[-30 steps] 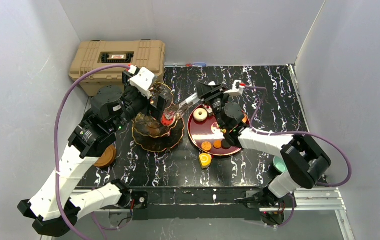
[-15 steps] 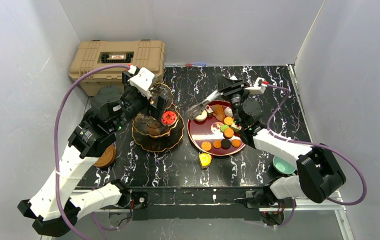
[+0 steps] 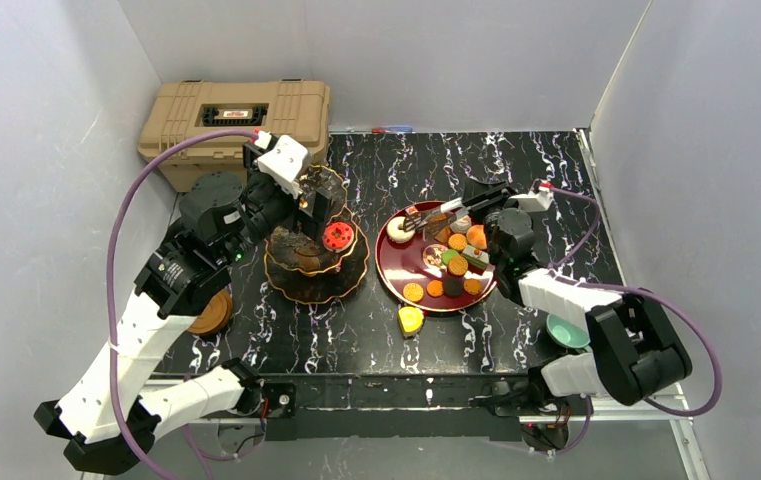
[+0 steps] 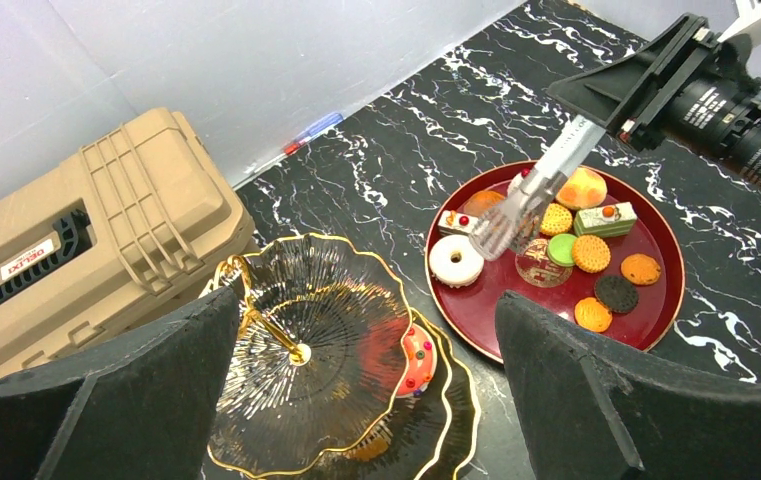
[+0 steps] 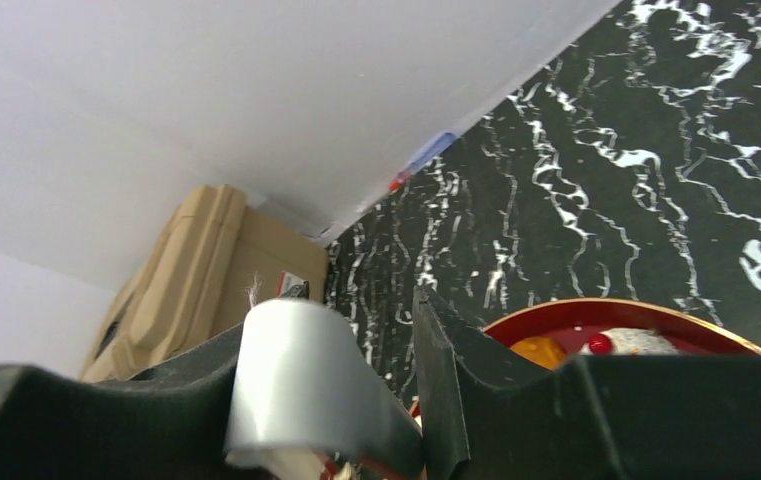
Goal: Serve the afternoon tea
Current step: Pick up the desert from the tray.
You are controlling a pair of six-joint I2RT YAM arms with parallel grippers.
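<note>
1. Room: plain pale grey wall panels [image 3: 406, 60] enclose the work area at the back and on both sides.
2. Surface: a black marble-patterned surface [image 3: 536, 165] with white veins carries all the items. A blue and red pen [image 3: 388, 129] lies along its rear edge, against the back wall.
3. Rear left corner: a big tan plastic case [image 3: 236, 120] with a black handle, lid closed.
4. Left of centre: the dark three-tier stand with gold scalloped rims [image 3: 306, 293] stands upright, just in front of the case. A red toy donut [image 3: 336, 236] lies on a tier below the top one, at the stand's right side.
5. Just right of the stand: a round dark-red tray [image 3: 403, 262] holds the small colourful toy sweets [image 4: 596, 260], with a white iced donut [image 4: 455, 259] at its left.
6. A yellow toy sweet [image 3: 411, 320] lies on the bare surface just in front of the tray.
7. A brown saucer [image 3: 211, 312] sits near the left edge, partly hidden by the left arm. A teal cup [image 3: 563, 330] sits near the right edge, beside the right arm.
8. Left tool [image 4: 366, 305]: fingers spread wide, holding nothing, positioned above the stand.
9. Right tool [image 5: 328, 345]: pinching the handle of silvery tongs [image 4: 536, 195]. The tong tips are over the left part of the tray, beside the white iced donut. Whether they touch a sweet cannot be told.
</note>
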